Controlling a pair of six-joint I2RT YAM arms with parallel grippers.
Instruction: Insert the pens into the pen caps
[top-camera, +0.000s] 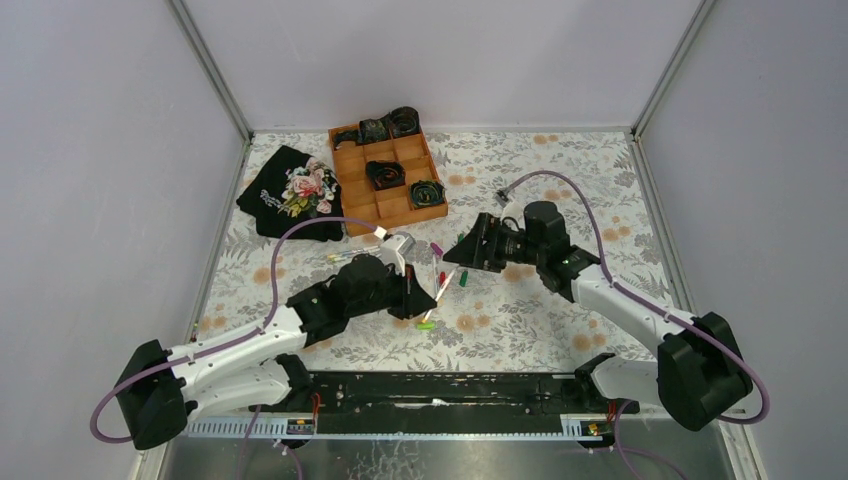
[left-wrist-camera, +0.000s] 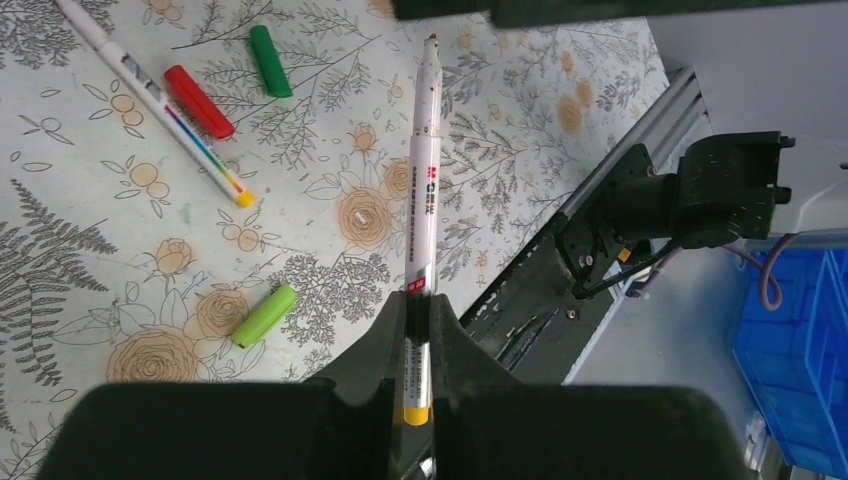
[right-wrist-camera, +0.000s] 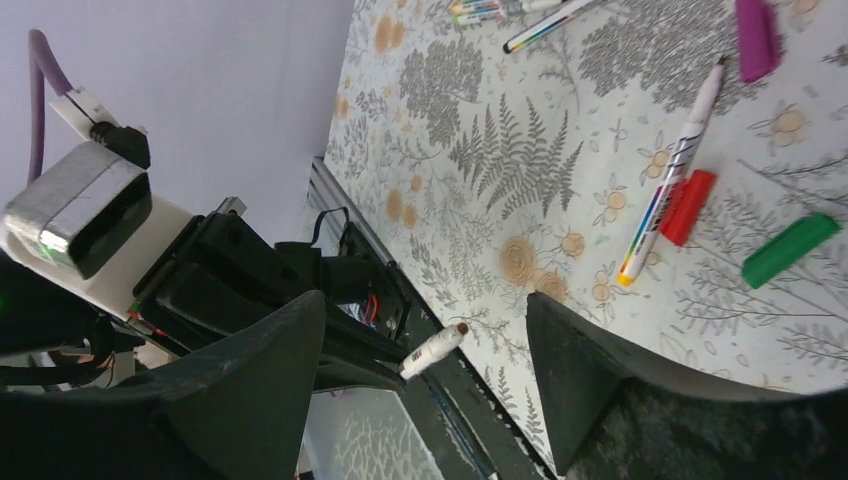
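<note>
My left gripper (top-camera: 422, 300) is shut on a white pen (left-wrist-camera: 424, 190) with a yellow rear end, its dark tip pointing up toward my right gripper. My right gripper (top-camera: 463, 252) is open and empty, and in its wrist view the held pen's tip (right-wrist-camera: 436, 349) shows between its jaws. On the table lie a second pen (left-wrist-camera: 150, 92), a red cap (left-wrist-camera: 198, 100), a dark green cap (left-wrist-camera: 270, 60) and a lime green cap (left-wrist-camera: 263, 315). A magenta cap (right-wrist-camera: 757, 38) lies farther off. More pens (right-wrist-camera: 500, 8) lie at the far left.
A wooden compartment tray (top-camera: 352, 180) holding black coiled items stands at the back. A black cloth with a floral print (top-camera: 290, 190) lies to its left. A black rail (top-camera: 440, 395) runs along the near table edge.
</note>
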